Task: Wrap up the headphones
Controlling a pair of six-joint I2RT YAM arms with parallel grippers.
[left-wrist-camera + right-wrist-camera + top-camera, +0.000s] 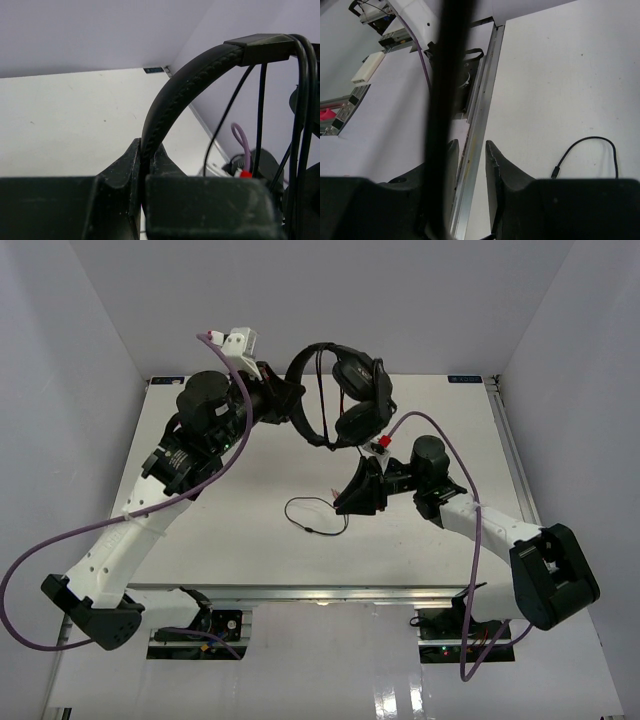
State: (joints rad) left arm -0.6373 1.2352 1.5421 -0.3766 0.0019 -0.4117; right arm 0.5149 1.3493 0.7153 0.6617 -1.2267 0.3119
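The black headphones hang in the air over the back of the table. My left gripper is shut on their thin headband, which arches up and right out of the jaws. Thin cord strands run down beside the earcups. My right gripper sits lower and to the right, open, with the thin cord between its fingers. A blurred stretch of cord crosses close in front of its left finger. The cord's loose end loops on the table.
A metal rail marks the table's edge under my right gripper. A small white box lies beyond it. Purple robot cables trail off both arms. White walls close in the table at the back and sides.
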